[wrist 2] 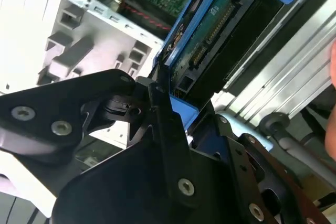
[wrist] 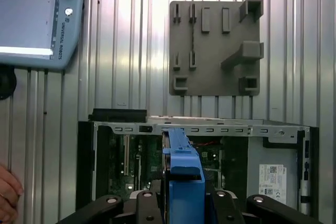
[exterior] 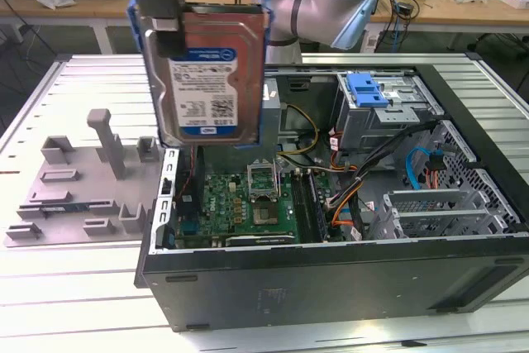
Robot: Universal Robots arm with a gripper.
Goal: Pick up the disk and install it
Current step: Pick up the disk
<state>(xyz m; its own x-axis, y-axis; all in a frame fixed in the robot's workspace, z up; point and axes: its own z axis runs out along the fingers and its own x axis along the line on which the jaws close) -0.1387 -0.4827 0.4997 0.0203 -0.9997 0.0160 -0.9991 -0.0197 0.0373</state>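
We hold the disk (exterior: pixel 208 72) upright above the open computer case (exterior: pixel 331 283), over its motherboard (exterior: pixel 248 204) end, the hand (wrist: pixel 184 203) pinching it across its flat faces. We judge it stiff, dense and shock-sensitive.

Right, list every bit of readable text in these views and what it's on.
White-and-blue label on the disk: barcodes and print, too small to read.
White sticker on the computer case: too small to read.
Grey pendant edge: a maker's name, nothing else legible.
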